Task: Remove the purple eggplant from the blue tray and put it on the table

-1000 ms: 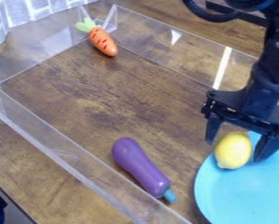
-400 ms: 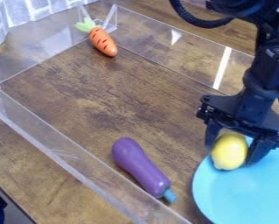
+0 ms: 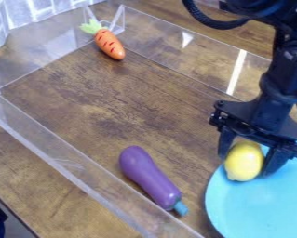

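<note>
The purple eggplant (image 3: 151, 177) lies on the table (image 3: 126, 102), its teal stem end pointing down-right, just left of the blue tray (image 3: 256, 212). The tray shows only partly at the bottom right corner. A yellow lemon (image 3: 245, 164) sits at the tray's upper left rim. My black gripper (image 3: 252, 155) points straight down over the lemon, with one finger on each side pressed against it. The eggplant is well apart from the gripper, to its lower left.
An orange carrot (image 3: 108, 43) with a green top lies at the far left of the table. Clear acrylic walls (image 3: 51, 149) run along the near left side and the back.
The gripper's fingers have drawn in around the lemon from a wider stance. The hand has shifted slightly left. Eggplant and carrot have not moved.
</note>
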Robot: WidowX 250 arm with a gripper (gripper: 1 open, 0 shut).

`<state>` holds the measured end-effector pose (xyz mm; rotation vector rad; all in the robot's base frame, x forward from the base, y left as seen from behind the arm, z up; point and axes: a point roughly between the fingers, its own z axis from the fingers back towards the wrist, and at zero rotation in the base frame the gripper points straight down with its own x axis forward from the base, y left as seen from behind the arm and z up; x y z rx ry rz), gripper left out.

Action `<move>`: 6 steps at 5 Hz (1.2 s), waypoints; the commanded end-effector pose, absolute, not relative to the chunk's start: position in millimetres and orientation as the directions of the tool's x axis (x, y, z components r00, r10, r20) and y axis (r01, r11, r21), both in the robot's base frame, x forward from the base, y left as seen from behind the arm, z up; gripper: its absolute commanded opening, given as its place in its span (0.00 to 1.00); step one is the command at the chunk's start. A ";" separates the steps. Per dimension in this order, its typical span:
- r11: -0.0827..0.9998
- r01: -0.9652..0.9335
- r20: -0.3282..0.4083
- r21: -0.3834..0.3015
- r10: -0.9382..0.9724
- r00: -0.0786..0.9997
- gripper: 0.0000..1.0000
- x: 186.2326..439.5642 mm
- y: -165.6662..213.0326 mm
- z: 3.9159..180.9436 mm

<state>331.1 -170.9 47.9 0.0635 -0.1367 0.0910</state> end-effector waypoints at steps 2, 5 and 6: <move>0.990 -0.141 0.195 0.028 0.133 0.972 0.00 339.2 -168.5 68.3; 0.963 -0.265 0.196 0.038 0.253 0.947 0.00 328.4 -162.6 66.6; 0.961 -0.272 0.188 0.046 0.259 0.947 0.00 327.8 -167.6 58.1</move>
